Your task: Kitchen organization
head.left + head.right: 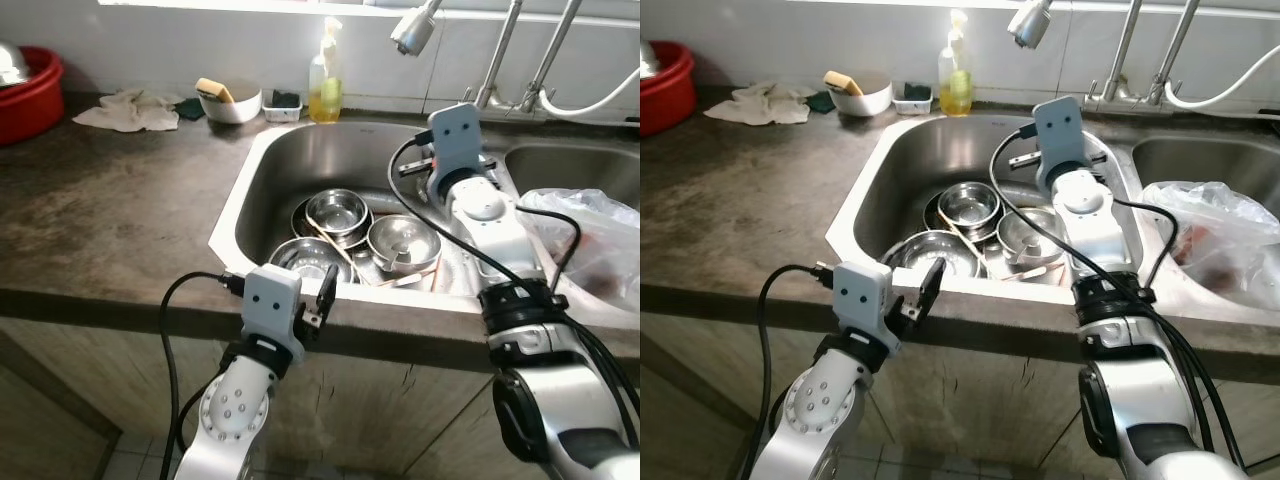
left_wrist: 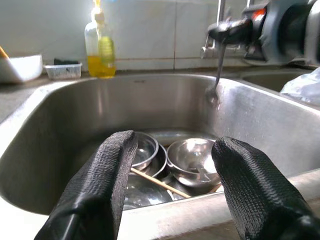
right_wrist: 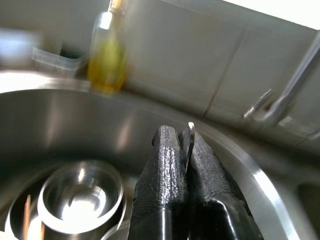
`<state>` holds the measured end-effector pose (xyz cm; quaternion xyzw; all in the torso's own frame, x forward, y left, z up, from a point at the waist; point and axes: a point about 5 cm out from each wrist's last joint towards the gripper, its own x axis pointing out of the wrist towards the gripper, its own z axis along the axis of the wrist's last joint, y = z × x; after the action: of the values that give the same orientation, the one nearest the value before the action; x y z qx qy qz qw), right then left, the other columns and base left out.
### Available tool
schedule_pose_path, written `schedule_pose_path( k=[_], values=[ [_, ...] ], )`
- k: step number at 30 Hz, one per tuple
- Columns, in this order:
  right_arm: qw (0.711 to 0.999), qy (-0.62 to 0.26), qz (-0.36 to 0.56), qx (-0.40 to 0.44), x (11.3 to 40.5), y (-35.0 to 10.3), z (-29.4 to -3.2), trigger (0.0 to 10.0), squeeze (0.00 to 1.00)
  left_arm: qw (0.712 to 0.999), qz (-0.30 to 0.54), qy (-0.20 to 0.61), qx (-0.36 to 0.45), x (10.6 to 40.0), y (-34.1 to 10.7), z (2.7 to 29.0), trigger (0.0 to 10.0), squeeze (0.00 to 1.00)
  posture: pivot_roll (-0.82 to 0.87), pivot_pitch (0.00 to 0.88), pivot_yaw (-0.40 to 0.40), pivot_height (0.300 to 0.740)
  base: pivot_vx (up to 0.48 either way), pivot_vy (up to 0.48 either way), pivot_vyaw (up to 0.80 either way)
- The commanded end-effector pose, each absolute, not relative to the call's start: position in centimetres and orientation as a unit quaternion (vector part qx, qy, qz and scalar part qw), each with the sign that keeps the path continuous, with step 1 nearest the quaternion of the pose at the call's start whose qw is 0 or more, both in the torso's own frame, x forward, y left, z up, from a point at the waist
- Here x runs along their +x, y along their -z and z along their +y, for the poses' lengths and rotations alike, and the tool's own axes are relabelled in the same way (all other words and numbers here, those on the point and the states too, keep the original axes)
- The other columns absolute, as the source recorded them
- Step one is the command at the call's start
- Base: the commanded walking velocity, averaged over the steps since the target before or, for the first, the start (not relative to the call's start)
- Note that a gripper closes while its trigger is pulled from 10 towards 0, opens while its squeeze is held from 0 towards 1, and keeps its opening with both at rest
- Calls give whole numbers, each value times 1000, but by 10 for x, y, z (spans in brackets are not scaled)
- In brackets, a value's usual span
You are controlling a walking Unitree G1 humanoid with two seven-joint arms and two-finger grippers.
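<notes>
Above the sink (image 1: 262,165), the right gripper (image 3: 182,150) is clamped on a thin metal utensil (image 2: 218,67). Steel bowls (image 1: 337,210) sit below. The left gripper (image 2: 172,185), fingers apart, hovers at the counter's front edge. Likely next: carrying the utensil out.

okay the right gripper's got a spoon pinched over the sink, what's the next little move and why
Probably lift the right gripper clear of the sink. Its fingers are shut on the spoon, which hangs above the steel bowls, while the left gripper waits open at the front rim.
</notes>
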<state>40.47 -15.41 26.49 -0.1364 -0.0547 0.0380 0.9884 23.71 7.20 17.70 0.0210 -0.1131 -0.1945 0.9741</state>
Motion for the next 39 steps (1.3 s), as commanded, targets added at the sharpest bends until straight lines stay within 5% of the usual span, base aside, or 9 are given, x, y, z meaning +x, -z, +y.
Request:
schedule_pose_path(
  k=[1, 14, 15, 16, 17, 23, 24, 29, 39],
  values=[
    [989, -46, -34, -140, 408, -260, -154, 10000, 0, 974, -116, 193, 23, 233, -180, 73, 10000, 0, 218, 222, -50, 740, 0, 0, 0],
    [987, -64, 0, -149, 417, -241, -149, 10000, 0, 975, -103, 194, 29, 226, -179, 75, 10000, 0, 233, 247, -50, 740, 0, 0, 0],
    [987, -64, 0, -147, 417, -241, -150, 10000, 859, 975, -103, 196, 30, 226, -179, 75, 10000, 0, 231, 246, -47, 740, 0, 0, 0],
    [987, -64, 0, -147, 417, -241, -150, 10000, 859, 975, -103, 196, 30, 226, -179, 75, 10000, 0, 231, 246, -47, 740, 0, 0, 0],
    [988, -62, -1, -143, 417, -240, -151, 10000, 1000, 975, -102, 197, 30, 227, -179, 75, 10000, 0, 230, 237, -48, 740, 0, 0, 0],
    [987, -56, -17, -148, 417, -242, -154, 10000, 1000, 974, -103, 198, 34, 230, -179, 75, 10000, 0, 233, 218, -48, 740, 0, 0, 0],
    [987, -55, -21, -148, 417, -244, -155, 10000, 0, 974, -104, 197, 34, 231, -179, 75, 10000, 0, 234, 205, -48, 740, 0, 0, 0],
    [986, -41, -86, -134, 409, -262, -157, 10000, 0, 974, -109, 196, 37, 236, -180, 76, 10000, 0, 232, 176, -49, 740, 0, 0, 0],
    [978, -19, -185, -100, 346, -270, -169, 10000, 0, 972, -118, 200, 40, 243, -179, 77, 10000, 0, 190, 106, -18, 740, 0, 0, 0]
  ],
)
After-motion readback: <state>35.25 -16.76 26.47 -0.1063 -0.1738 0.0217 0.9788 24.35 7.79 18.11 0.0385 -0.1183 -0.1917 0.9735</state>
